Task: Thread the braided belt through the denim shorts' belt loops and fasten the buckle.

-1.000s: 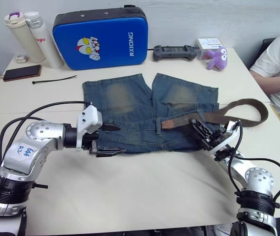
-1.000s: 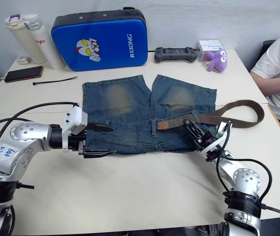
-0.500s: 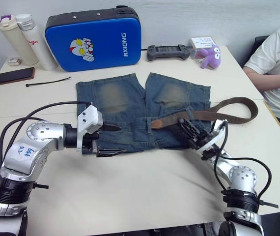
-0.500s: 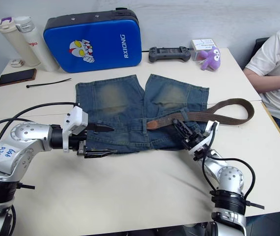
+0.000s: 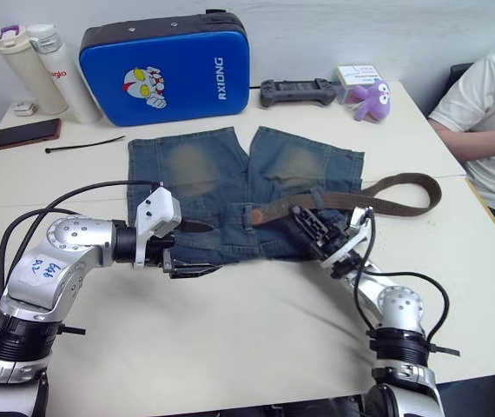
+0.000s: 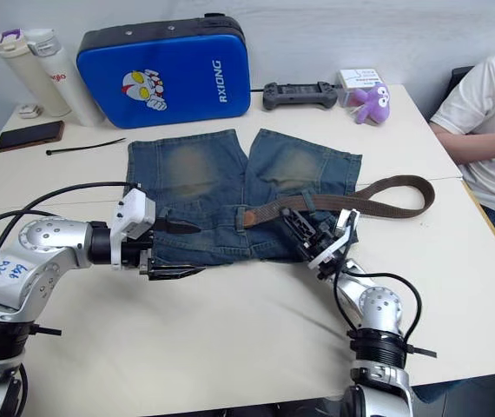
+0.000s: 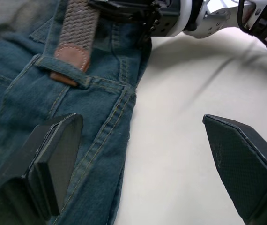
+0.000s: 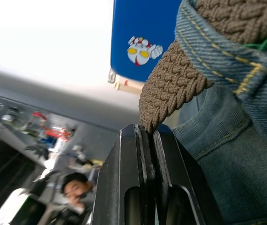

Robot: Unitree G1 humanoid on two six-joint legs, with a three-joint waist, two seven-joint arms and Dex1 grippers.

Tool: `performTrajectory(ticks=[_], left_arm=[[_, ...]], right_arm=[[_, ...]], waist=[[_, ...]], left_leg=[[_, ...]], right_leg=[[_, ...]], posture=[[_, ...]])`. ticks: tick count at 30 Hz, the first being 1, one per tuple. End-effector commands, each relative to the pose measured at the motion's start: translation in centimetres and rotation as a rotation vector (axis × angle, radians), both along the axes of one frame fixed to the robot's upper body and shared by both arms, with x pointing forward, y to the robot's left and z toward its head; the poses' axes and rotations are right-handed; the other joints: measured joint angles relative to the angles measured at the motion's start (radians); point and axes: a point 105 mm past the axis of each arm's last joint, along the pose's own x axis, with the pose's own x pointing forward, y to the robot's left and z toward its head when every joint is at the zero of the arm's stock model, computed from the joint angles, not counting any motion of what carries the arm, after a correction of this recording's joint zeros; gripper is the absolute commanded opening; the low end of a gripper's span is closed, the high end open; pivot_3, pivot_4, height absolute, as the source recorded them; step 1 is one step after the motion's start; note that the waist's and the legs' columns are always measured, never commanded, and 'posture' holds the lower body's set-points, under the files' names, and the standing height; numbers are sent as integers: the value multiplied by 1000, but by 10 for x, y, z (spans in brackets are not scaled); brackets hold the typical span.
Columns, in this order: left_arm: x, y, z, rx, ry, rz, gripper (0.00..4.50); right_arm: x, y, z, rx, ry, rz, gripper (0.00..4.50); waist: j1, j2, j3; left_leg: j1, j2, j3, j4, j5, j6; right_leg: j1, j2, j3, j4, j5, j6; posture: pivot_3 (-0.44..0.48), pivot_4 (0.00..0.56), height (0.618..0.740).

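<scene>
Braided belt (image 8: 171, 84) in right pincer (image 8: 147, 133)

The buckle could not be made out anywhere along the braided belt (image 5: 378, 193); the strap's far loop lay on the bench (image 5: 256, 321) at the right, and no metal end showed. Where the belt passed under a belt loop (image 7: 58, 69) on the denim shorts (image 5: 230, 187), that stretch was covered by denim. The right tool (image 8: 147, 140) pressed tight on the strap, hiding the pinched part between its fingers. The person (image 5: 491, 130) at the far right was cut off by the picture's edge. Print on the white bottles (image 5: 52, 69) was too small to read.
</scene>
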Motion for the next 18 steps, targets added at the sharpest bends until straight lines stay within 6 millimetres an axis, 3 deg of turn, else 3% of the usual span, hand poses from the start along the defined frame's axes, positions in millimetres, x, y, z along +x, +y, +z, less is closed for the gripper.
performTrajectory(ticks=[1, 7, 12, 15, 18], left_arm=[[-2, 1, 6, 7, -35, -2, 4500], [-2, 1, 6, 8, -37, 2, 4500], [-2, 0, 5, 4, -34, 5, 4500], [-2, -1, 4, 1, -31, 4, 4500], [-2, -2, 4, -3, -31, 6, 4500]], right_arm=[[2, 16, -21, -80, 80, -2, 56], [-8, 38, 1, 39, 65, 113, 56], [-3, 64, -30, -203, 242, 144, 56], [-3, 73, -50, -455, 242, 138, 56], [0, 79, -54, -538, 231, 113, 56]], waist=[[0, 0, 0], [-1, 0, 0], [-11, -1, 0], [-24, -4, -2], [-28, -9, -6]], left_leg=[[1, 0, 0, 0, 0, 0], [3, 0, 0, -1, 0, -1], [3, 0, 0, -5, 1, -3], [4, 0, 0, -6, 2, -4], [9, 1, 2, -11, 3, -5]], right_leg=[[1, 0, 0, 0, 0, 0], [2, 0, 0, 0, 0, -1], [0, 0, 0, 1, -1, -2], [0, 0, 0, 1, -1, -2], [2, 0, 0, 1, -1, -3]], posture=[[0, 150, 740], [0, 150, 740], [0, 150, 740], [0, 150, 740], [0, 150, 740]])
